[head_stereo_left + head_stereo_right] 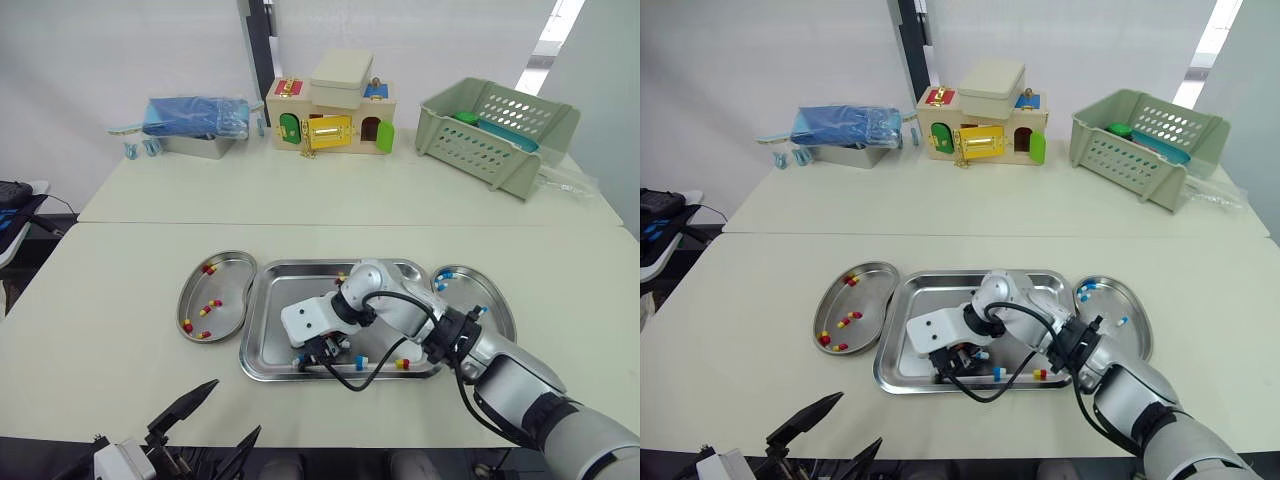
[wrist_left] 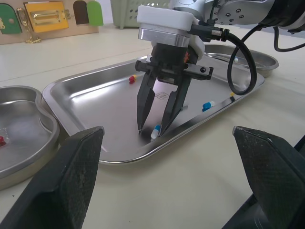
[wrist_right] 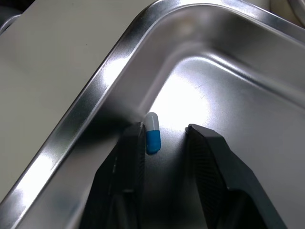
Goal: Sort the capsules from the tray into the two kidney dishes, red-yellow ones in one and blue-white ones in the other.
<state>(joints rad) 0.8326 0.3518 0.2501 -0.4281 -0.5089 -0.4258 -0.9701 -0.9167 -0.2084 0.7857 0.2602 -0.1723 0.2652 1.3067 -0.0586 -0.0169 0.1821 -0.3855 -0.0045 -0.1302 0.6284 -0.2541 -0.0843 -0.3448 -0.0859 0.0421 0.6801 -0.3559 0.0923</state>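
Note:
A steel tray (image 1: 262, 290) lies mid-table between two kidney dishes. The left dish (image 1: 232, 270) holds several red-yellow capsules (image 1: 211, 306); the right dish (image 1: 497, 305) holds blue-white ones (image 1: 440, 285). My right gripper (image 2: 152, 129) points down into the tray's front left corner, open narrowly. A blue-white capsule (image 3: 152, 133) lies on the tray floor between its fingers, against one finger (image 3: 131, 157). Loose in the tray are another blue-white capsule (image 1: 360, 362) and red-yellow ones (image 1: 402, 363). My left gripper (image 1: 215, 425) hovers open and holding nothing at the table's front edge.
The right arm's black cable (image 1: 345, 383) loops over the tray's front rim. Along the far table stand a wooden latch house (image 1: 330, 115), a green basket (image 1: 495, 130) and a blue bag on a metal box (image 1: 195, 125).

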